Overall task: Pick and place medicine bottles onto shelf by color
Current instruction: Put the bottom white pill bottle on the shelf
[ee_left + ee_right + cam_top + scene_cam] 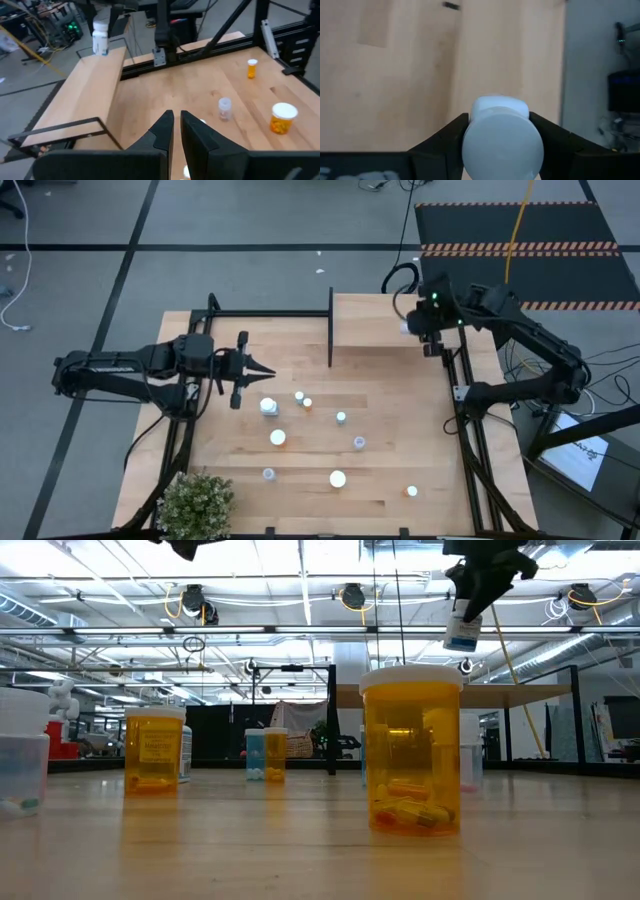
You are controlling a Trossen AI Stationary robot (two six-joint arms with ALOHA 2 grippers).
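Bright overhead lighting, soft shadows, blurry foreground

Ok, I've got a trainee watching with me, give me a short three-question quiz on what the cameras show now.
1. True or false: the right hand holds a bottle above the shelf.
2. The bottle in the right hand is: A) orange with a white cap, B) pale blue or clear with a white cap, C) green with a black cap.
3. Fill in: the left hand hangs over the table with its fingers ____ and nothing in them.

Key: 1 true; 2 B; 3 shut.
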